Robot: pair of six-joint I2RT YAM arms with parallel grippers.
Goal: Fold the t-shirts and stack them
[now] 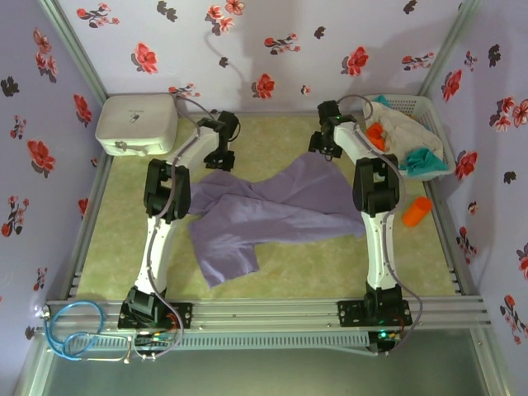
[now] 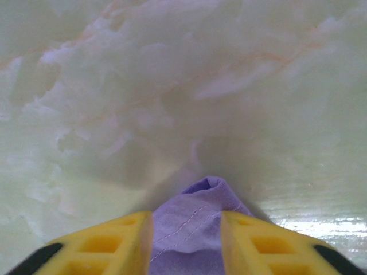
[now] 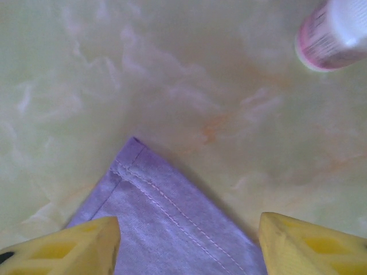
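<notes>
The lavender t-shirt [image 1: 264,210] lies crumpled and spread across the middle of the table. My left gripper [image 1: 221,158] is at its far left corner; in the left wrist view the yellow fingers [image 2: 129,238] are closing around a bunched fold of lavender cloth [image 2: 198,212], but the gripper [image 2: 186,220] is not yet shut on it. My right gripper [image 1: 324,148] hovers over the far right corner. There the stitched hem corner [image 3: 149,189] lies flat between wide-apart fingers [image 3: 298,240], and the gripper [image 3: 188,226] is open. Orange [image 1: 375,134], teal [image 1: 421,159] and off-white [image 1: 404,124] shirts lie in the basket.
The white lattice basket [image 1: 433,111] stands at the back right and a white rounded box [image 1: 136,122] at the back left. An orange object [image 1: 417,210] lies by the right rail. A pink-and-white round object [image 3: 335,31] sits just beyond the right gripper.
</notes>
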